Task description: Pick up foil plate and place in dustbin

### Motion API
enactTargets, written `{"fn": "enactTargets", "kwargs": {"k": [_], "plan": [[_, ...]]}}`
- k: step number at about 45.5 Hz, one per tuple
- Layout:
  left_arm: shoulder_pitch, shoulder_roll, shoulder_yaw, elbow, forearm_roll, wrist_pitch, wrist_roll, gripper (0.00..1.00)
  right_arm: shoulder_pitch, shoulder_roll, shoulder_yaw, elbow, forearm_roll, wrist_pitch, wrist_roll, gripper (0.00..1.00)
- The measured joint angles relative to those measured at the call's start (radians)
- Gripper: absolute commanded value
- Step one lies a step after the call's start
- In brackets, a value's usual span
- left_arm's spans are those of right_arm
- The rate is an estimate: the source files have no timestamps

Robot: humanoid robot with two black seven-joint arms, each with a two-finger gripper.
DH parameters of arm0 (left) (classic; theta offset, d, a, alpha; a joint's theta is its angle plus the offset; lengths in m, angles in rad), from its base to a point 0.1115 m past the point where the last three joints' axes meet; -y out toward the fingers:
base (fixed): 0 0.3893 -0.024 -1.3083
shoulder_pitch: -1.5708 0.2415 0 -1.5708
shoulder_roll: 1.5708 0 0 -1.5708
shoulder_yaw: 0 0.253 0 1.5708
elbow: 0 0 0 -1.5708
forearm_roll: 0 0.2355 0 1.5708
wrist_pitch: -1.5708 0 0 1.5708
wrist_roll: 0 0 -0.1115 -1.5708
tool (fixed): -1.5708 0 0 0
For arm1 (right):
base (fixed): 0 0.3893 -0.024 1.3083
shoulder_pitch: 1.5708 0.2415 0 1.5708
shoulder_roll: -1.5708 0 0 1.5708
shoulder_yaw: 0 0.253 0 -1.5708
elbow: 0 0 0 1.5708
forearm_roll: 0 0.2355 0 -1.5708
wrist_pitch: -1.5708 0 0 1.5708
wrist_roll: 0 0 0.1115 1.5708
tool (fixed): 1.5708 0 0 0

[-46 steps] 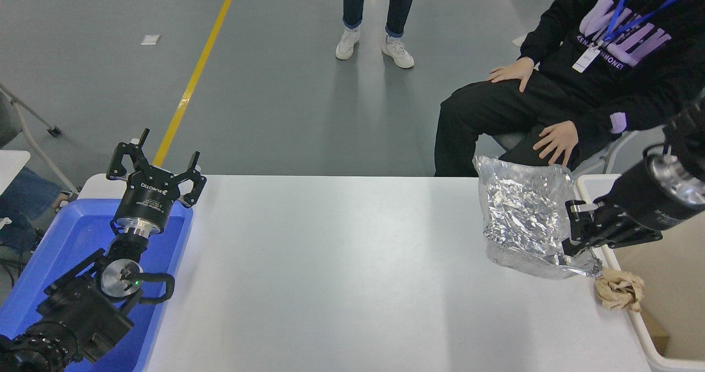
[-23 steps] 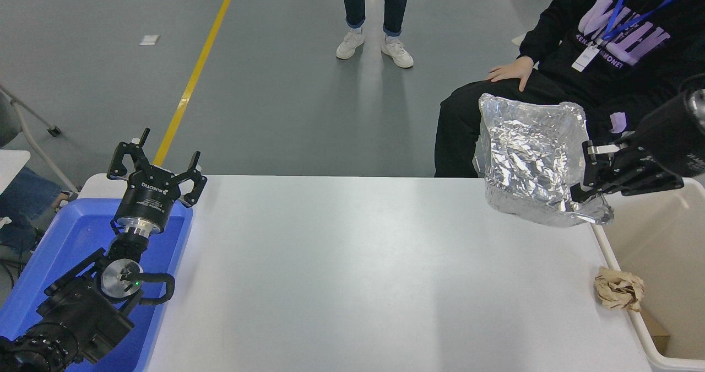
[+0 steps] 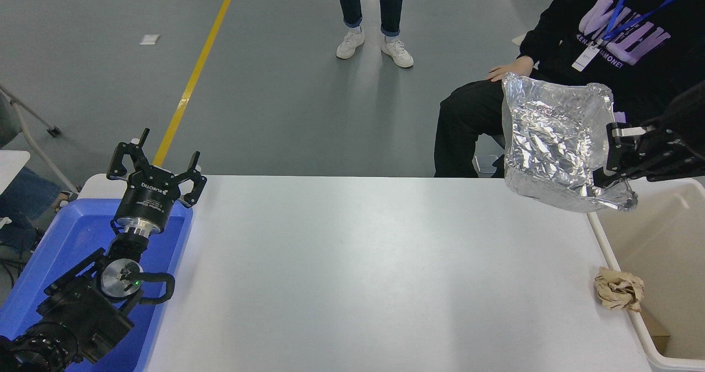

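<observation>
The foil plate (image 3: 556, 146) is a crinkled shiny silver tray, held tilted on edge in the air above the table's far right corner. My right gripper (image 3: 612, 165) comes in from the right edge and is shut on the plate's right rim. The dustbin (image 3: 655, 240) is a cream plastic bin at the table's right side, just right of and below the plate. My left gripper (image 3: 156, 165) is open and parked at the lower left over a blue tub.
A crumpled brown paper wad (image 3: 619, 296) lies at the table's right edge beside the bin rim. A blue tub (image 3: 66, 240) stands at the left. A seated person (image 3: 595, 47) is behind the plate; another person's legs (image 3: 372, 14) stand at the top.
My right gripper has lifted the foil plate off the table, up and to the right toward the dustbin. The left arm has not moved.
</observation>
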Motion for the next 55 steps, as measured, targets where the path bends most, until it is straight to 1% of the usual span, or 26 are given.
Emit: {"fn": "enactTargets", "kwargs": {"k": [17, 24, 29, 30, 32, 41, 49, 55], "plan": [[0.0, 0.0, 0.0, 0.0, 0.0, 0.0, 0.0, 0.98, -0.03, -0.017, -0.057, -0.043, -0.009, 0.0, -0.004, 0.0], [0.0, 0.0, 0.0, 0.0, 0.0, 0.0, 0.0, 0.98, -0.118, -0.058, -0.086, -0.13, -0.013, 0.0, -0.007, 0.0], [0.0, 0.0, 0.0, 0.0, -0.001, 0.0, -0.001, 0.98, -0.224, -0.11, -0.088, -0.23, -0.012, -0.01, -0.008, 0.0], [0.0, 0.0, 0.0, 0.0, -0.002, 0.0, -0.002, 0.98, -0.273, -0.129, -0.083, -0.265, -0.01, -0.033, -0.008, 0.0], [0.0, 0.0, 0.0, 0.0, -0.001, 0.0, -0.002, 0.98, -0.302, -0.136, -0.073, -0.281, -0.008, -0.053, -0.008, 0.0], [0.0, 0.0, 0.0, 0.0, -0.002, 0.0, -0.002, 0.98, -0.624, -0.187, 0.06, -0.443, -0.003, -0.247, -0.009, 0.0], [0.0, 0.0, -0.001, 0.0, -0.002, 0.0, -0.002, 0.98, -0.902, -0.194, 0.207, -0.618, -0.001, -0.366, -0.009, 0.0], [0.0, 0.0, -0.001, 0.0, -0.003, 0.0, -0.002, 0.98, -1.11, -0.172, 0.333, -0.756, 0.0, -0.448, -0.01, 0.0]]}}
